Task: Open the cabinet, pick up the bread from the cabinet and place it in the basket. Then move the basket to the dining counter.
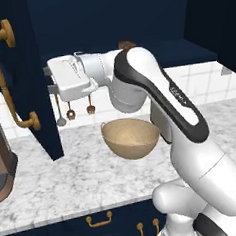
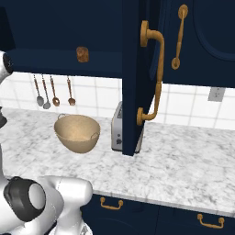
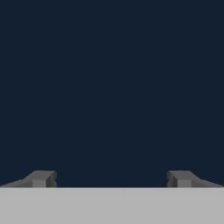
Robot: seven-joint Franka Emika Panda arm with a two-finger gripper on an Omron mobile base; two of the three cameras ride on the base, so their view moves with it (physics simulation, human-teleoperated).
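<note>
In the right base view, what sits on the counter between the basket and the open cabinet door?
A toaster stands between the basket and the open door, its right part hidden behind the door's edge.

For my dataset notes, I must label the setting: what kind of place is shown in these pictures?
Most likely a home kitchen, rendered: dark navy wall cabinet with brass handles, white-grey marbled worktop, metal spoons hanging on the white tiled wall, and a silver toaster.

Rises from lower right, elbow bent at upper centre, forearm reaching left; gripper (image 3: 111, 178) with fingertips (image 3: 41, 178) spread wide, seemingly empty.
</note>
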